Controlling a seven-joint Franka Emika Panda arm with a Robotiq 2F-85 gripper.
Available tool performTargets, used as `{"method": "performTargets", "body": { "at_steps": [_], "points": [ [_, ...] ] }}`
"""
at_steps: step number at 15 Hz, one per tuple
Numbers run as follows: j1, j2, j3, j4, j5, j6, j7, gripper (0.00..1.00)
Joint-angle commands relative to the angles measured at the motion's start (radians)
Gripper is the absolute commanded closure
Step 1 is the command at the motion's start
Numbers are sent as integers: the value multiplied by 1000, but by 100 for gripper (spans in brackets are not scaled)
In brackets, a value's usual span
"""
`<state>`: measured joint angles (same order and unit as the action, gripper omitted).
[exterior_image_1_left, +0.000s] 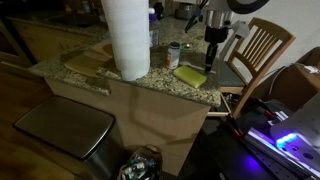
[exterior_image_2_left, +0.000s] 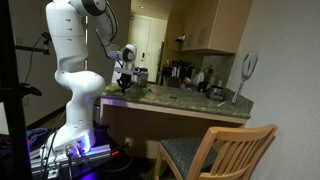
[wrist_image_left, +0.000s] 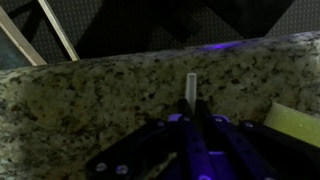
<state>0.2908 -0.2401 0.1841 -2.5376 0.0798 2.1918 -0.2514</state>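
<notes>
In the wrist view my gripper (wrist_image_left: 193, 104) is shut on a thin pale stick (wrist_image_left: 190, 86) that pokes out past the fingertips. The speckled granite counter (wrist_image_left: 110, 90) lies beneath it. A yellow sponge (wrist_image_left: 296, 122) shows at the right edge, apart from the stick. In an exterior view the gripper (exterior_image_1_left: 212, 48) hangs just above the counter's end, close beside the yellow sponge (exterior_image_1_left: 188, 75). In an exterior view the gripper (exterior_image_2_left: 124, 84) sits low at the counter's near end; the stick is too small to see there.
A tall paper towel roll (exterior_image_1_left: 127, 38) and a small canister (exterior_image_1_left: 174, 52) stand on the counter (exterior_image_1_left: 150, 82), with a cutting board (exterior_image_1_left: 88, 62) beside them. A wooden chair (exterior_image_1_left: 258, 48) is close to the counter's end. A bin lid (exterior_image_1_left: 62, 130) sits below. Kitchen clutter (exterior_image_2_left: 185, 74) lines the far side.
</notes>
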Motion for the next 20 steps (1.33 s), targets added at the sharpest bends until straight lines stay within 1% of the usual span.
{"method": "performTargets", "body": {
  "at_steps": [1,6,8,10,12,13,14,15,16,17,18,19,20],
  "points": [
    [-14,17,2,-18,-6,42,7,97],
    [-27,34,2,-8,-18,79,35,97],
    [-14,32,5,-5,3,102,22,64],
    [-8,-8,6,-9,10,120,21,50],
    [-8,-60,7,-6,0,98,28,36],
    [-13,-103,10,-10,-25,82,44,30],
    [-18,-160,11,-16,-49,60,56,22],
    [-20,-200,10,-14,-63,41,65,16],
    [-16,-264,6,-17,-71,10,69,8],
    [-9,-320,-2,-19,-69,-8,61,2],
    [5,-380,-15,-24,-47,-40,49,1],
    [32,-408,-45,-11,-1,-92,3,0],
    [4,-315,-12,8,-42,-29,50,7]
  ]
}}
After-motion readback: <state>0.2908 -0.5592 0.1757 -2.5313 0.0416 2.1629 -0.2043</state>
